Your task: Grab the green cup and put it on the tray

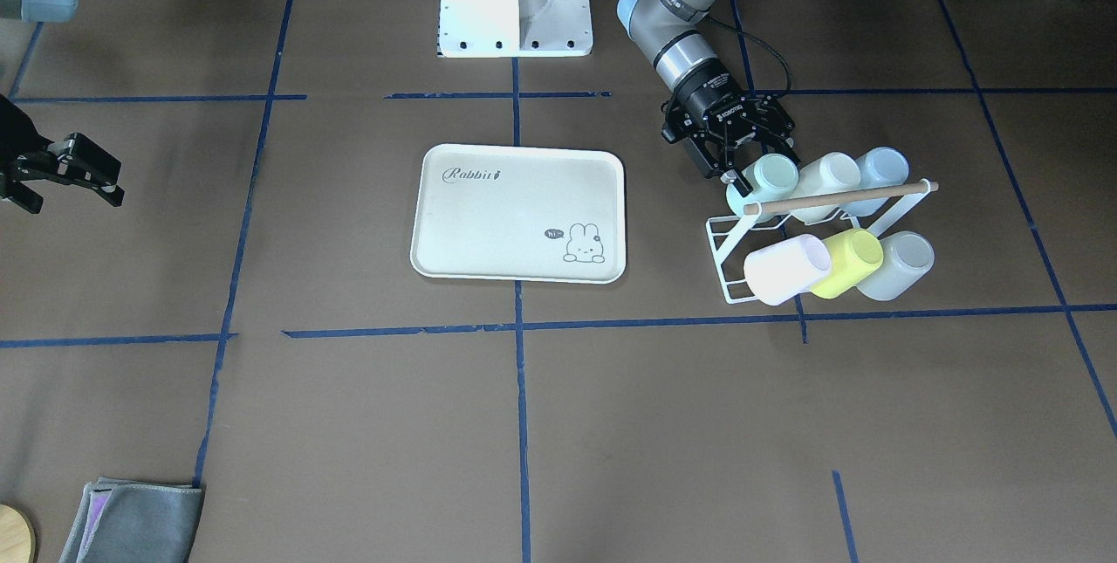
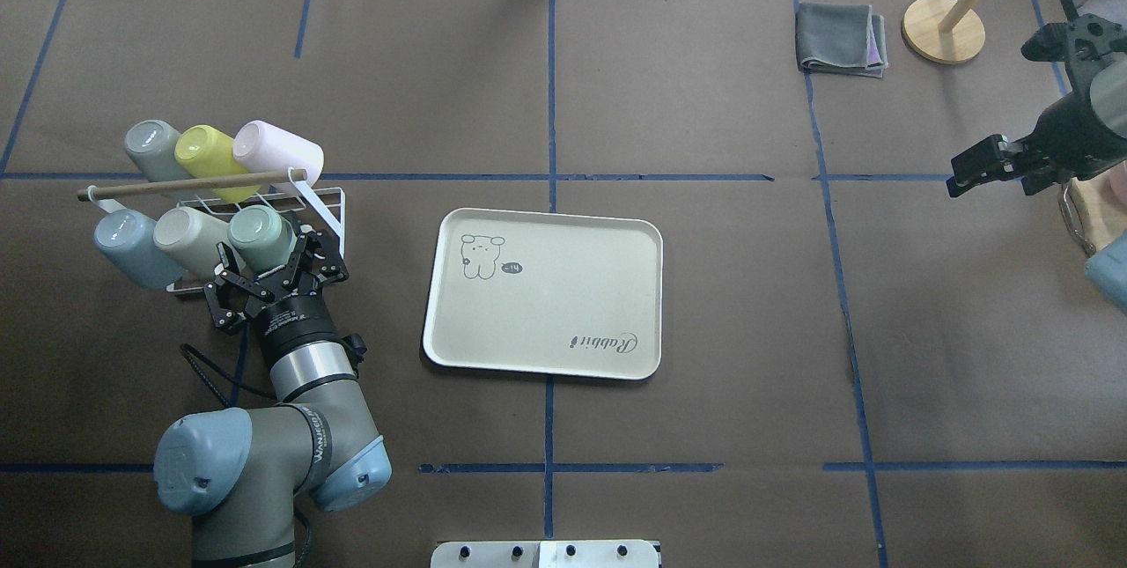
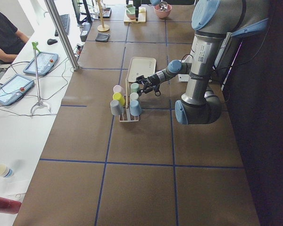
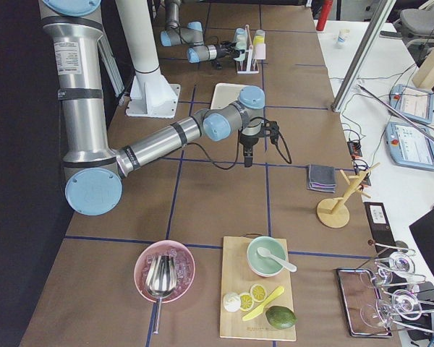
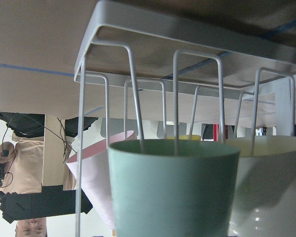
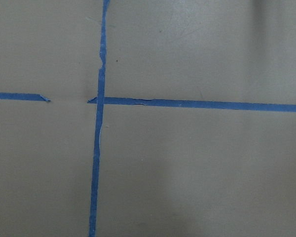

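The left gripper (image 1: 757, 163) has its black jaws spread on either side of the small pale mint-green cylindrical cup (image 1: 775, 179). The cup sits tilted on a white wire rack (image 1: 723, 236), near the cream-white rectangular tray (image 1: 506, 227).

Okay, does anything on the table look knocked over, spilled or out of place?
Nothing stands out. The pale mint-green cup and the five other pastel cups all sit tilted on the white wire rack, as its pegs hold them, and the cream rectangular tray lies flat; nothing is spilled.
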`<state>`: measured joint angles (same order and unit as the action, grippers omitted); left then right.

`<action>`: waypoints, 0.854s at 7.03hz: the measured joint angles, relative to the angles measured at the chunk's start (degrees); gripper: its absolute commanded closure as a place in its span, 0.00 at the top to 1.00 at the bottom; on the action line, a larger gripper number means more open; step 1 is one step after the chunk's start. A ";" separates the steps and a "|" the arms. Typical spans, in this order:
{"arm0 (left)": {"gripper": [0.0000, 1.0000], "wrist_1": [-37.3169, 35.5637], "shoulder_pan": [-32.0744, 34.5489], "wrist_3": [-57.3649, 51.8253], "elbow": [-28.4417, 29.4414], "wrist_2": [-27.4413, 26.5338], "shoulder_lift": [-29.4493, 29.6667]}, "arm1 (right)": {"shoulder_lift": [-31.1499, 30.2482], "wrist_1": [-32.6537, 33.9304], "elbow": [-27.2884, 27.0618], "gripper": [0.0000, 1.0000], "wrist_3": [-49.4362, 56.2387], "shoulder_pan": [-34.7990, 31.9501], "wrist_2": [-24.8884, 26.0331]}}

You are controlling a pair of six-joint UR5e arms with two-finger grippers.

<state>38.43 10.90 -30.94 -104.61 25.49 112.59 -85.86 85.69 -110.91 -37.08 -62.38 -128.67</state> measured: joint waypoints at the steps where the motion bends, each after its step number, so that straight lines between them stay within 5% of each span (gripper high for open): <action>1: 0.89 0.33 -0.02 0.00 0.38 0.00 0.02 | 0.00 0.00 0.00 1.00 0.04 -0.05 0.00; 6: 0.87 5.32 -0.05 -0.70 5.36 0.00 0.20 | -0.01 0.00 -0.01 1.00 0.08 -0.50 -0.16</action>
<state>43.74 10.85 -31.64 -99.25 25.49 112.79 -85.87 85.69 -110.92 -37.00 -62.89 -128.83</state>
